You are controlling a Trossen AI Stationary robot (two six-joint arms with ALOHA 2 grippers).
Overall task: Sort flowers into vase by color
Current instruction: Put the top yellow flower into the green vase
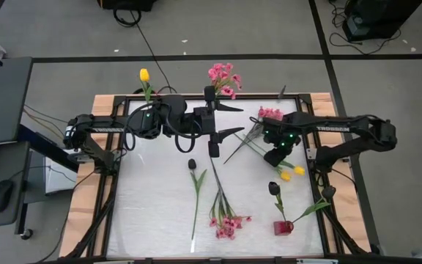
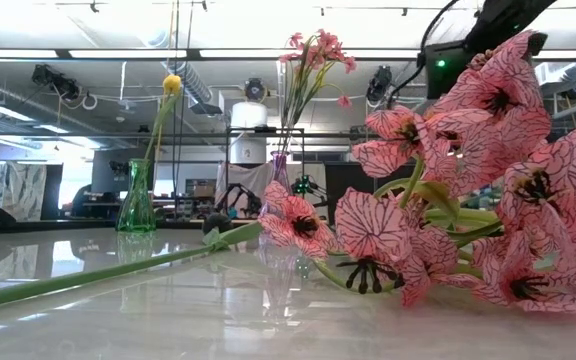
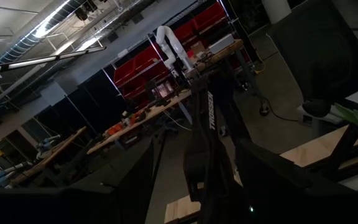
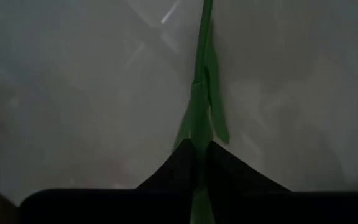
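The right gripper (image 1: pixel 275 156) pinches a green stem (image 4: pixel 202 93) tight, just right of the table's (image 1: pixel 152 213) middle. The thin stem could slip out. Its bloom looks yellow. Farther back, the left gripper (image 1: pixel 226 119) hangs open beside the pink flowers' vase (image 2: pixel 280 168).

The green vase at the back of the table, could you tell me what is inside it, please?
The green vase holds one yellow tulip, its stem rising from the neck. Whether anything else sits lower inside cannot be told through the tinted glass.
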